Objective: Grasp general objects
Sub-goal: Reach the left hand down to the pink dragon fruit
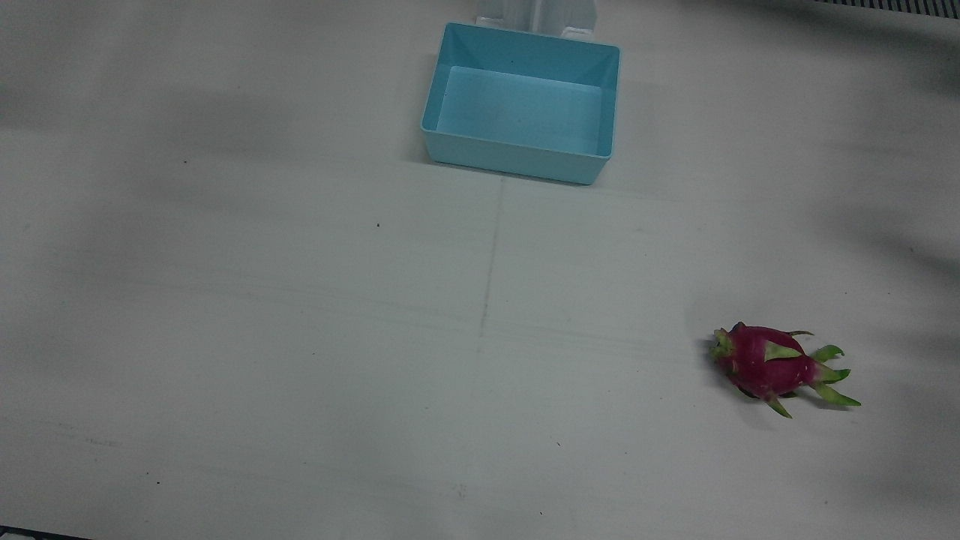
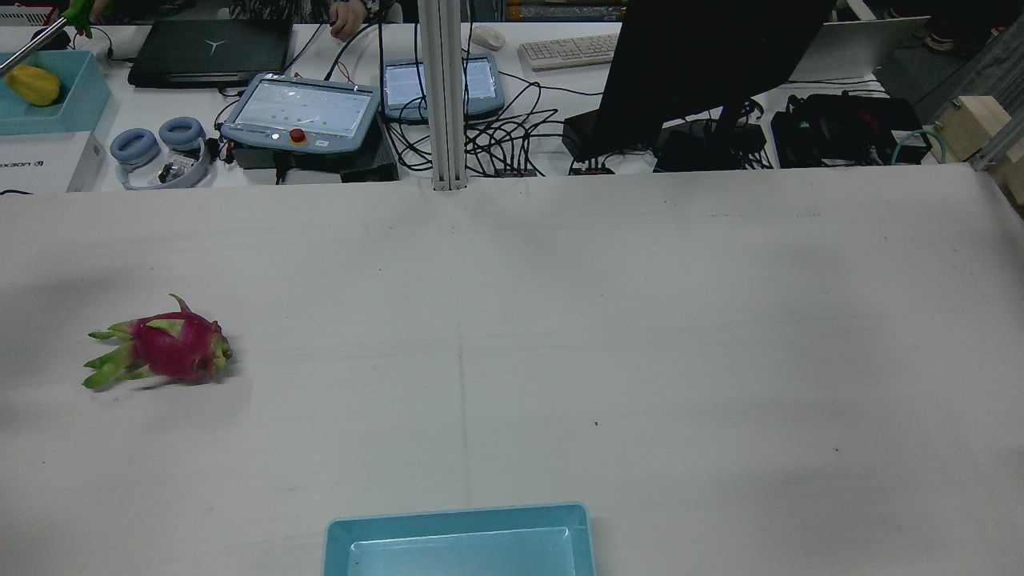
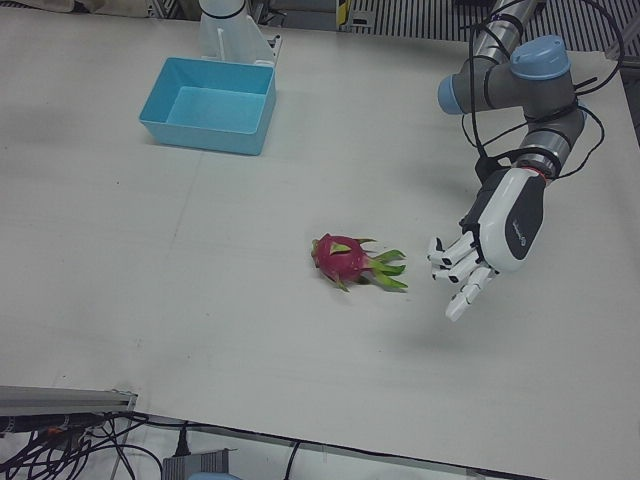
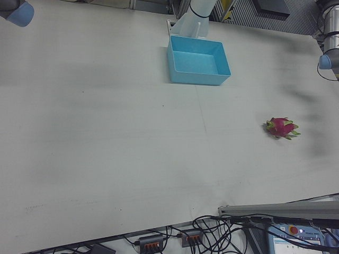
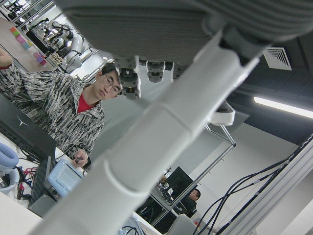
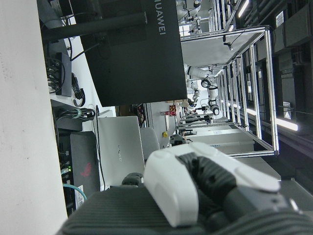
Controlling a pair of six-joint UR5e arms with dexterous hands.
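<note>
Approach phase: I am holding my left hand (image 3: 480,255) beside the dragon fruit (image 3: 345,259), fingers partly curled, grasping nothing. Next, I judge, I am needing to close in over its body.

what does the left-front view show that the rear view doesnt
Only the left-front view shows the left hand, with fingers partly curled, hovering just beside the leafy end of the dragon fruit, and the whole blue bin. Only the rear view shows the operators' desk beyond the table: a monitor, teach pendants, headphones and a keyboard. Both show the fruit lying on the white table and the bin, cropped in the rear view.
</note>
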